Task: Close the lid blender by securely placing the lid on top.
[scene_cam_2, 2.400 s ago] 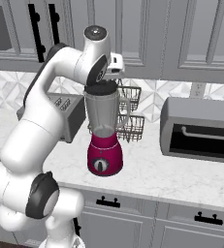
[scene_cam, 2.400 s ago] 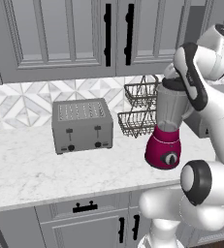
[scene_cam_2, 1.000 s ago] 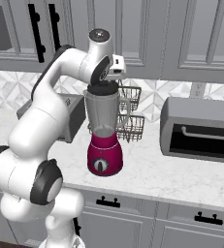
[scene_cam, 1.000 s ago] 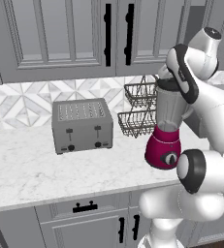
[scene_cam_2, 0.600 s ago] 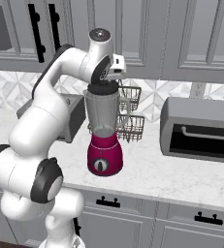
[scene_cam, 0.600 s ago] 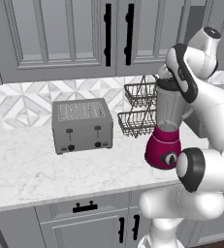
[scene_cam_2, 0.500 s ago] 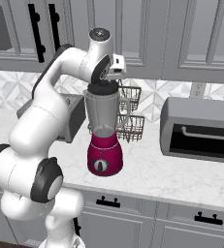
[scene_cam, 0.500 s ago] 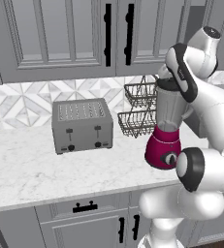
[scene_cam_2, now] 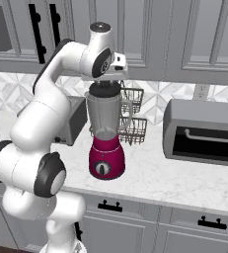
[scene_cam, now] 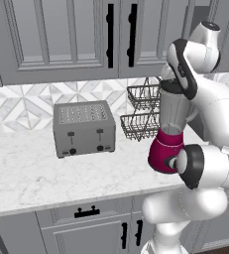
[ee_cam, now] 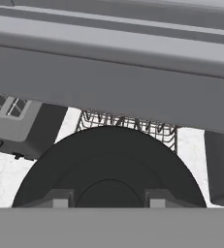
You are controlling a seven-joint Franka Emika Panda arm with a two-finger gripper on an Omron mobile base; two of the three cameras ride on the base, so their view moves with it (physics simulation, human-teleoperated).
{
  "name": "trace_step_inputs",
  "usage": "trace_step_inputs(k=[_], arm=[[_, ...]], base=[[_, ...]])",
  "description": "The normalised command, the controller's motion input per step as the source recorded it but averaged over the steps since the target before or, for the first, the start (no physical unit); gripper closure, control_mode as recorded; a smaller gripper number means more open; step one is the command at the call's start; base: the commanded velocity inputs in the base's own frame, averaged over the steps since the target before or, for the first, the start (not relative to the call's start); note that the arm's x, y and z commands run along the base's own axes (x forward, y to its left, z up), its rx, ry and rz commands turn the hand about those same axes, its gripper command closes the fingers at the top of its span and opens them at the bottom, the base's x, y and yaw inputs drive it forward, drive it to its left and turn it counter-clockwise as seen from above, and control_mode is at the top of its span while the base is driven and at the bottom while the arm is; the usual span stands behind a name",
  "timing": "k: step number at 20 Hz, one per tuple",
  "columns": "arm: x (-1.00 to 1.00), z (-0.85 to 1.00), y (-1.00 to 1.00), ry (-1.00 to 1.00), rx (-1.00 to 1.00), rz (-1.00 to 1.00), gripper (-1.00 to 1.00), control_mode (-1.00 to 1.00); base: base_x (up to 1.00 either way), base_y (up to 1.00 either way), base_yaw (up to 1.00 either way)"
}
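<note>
The blender (scene_cam_2: 104,148) stands on the counter, with a magenta base, a black dial and a translucent grey jar (scene_cam: 174,111). The black round lid (scene_cam_2: 104,89) sits on the jar's rim, and it also appears as a dark cap on the jar (scene_cam: 171,87). My gripper (scene_cam_2: 107,81) comes down on it from above. In the hand view the lid (ee_cam: 108,155) is a wide black disc. The gripper (ee_cam: 108,201) is open just above the lid, with a fingertip (ee_cam: 60,202) on each side of its raised centre knob.
A grey toaster (scene_cam: 84,128) stands left of the blender. A two-tier wire basket rack (scene_cam_2: 133,123) is close behind the jar. A dark oven box (scene_cam_2: 202,131) sits to the right. Upper cabinets (scene_cam: 86,34) hang just above my hand. Bare marble counter (scene_cam: 27,173) lies in front.
In the last second the arm has moved slightly. Since the earliest frames the arm's elbow has shifted a little, while the hand stays over the jar with the lid.
</note>
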Motion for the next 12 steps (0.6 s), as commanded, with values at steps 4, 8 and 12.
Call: trace_step_inputs(k=[4, 8, 12], arm=[[-0.13, 0.0, 0.0, 0.15, 0.0, 0.0, 1.0, -1.0], [-0.32, 0.0, 0.0, 0.09, 0.0, 0.0, 1.0, -1.0], [-0.36, 0.0, 0.0, 0.08, 0.0, 0.0, 1.0, -1.0]], base=[[0.0, 0.0, 0.0], [0.0, 0.0, 0.0], [0.0, 0.0, 0.0]])
